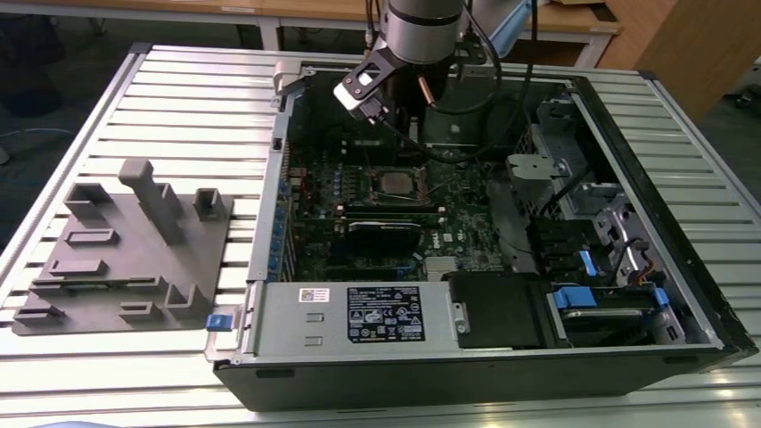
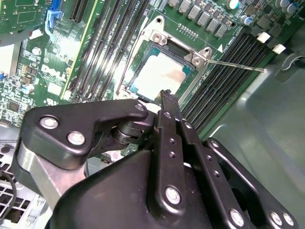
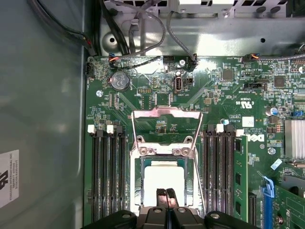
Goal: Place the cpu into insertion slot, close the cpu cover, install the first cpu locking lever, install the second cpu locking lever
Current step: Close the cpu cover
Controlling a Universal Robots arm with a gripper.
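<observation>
The cpu (image 3: 163, 177), a silver square chip with a green border, lies in the insertion slot (image 3: 137, 183) on the green motherboard; it is also plain in the second wrist view (image 2: 159, 74). The cpu cover (image 3: 167, 111), a silver frame with the board showing through its middle, sits off the chip's one edge and not over it. A thin wire lever (image 2: 238, 65) juts out from a socket corner, and another (image 2: 129, 55) runs along its side. My gripper (image 3: 167, 194) hovers above the chip's edge, fingers (image 2: 165, 102) shut together with nothing between them. In the exterior view the gripper (image 1: 376, 111) hangs above the slot (image 1: 394, 183).
The board lies inside an open black computer case (image 1: 666, 134) on a slatted table. Black memory slots (image 3: 108, 176) flank the socket on both sides. A power supply (image 1: 356, 312) and drive bays (image 1: 594, 267) fill the case's near and right parts. A grey fixture block (image 1: 131, 245) stands outside at the exterior view's left.
</observation>
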